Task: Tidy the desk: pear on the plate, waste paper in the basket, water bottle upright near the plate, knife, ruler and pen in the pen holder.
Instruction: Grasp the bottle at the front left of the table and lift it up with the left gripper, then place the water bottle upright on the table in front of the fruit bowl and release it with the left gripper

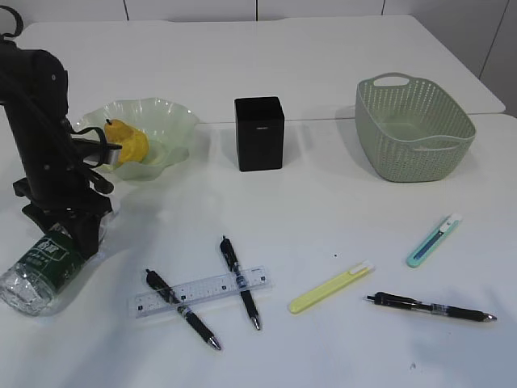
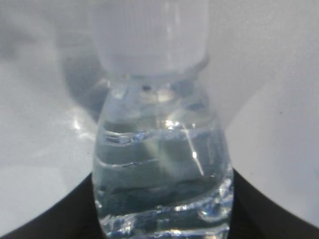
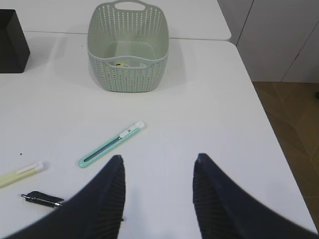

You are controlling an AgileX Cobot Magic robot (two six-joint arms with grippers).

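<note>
Counting across the desk now: three black pens, two crossed under the ruler at six o'clock and one alone at four o'clock. One clear ruler. Two knives, a yellow one just right of centre and a teal one at three o'clock. One black pen holder at twelve. One basket at two o'clock, with one paper scrap inside. One plate at ten o'clock, one pear in it. One bottle at eight o'clock, lying down.
</note>
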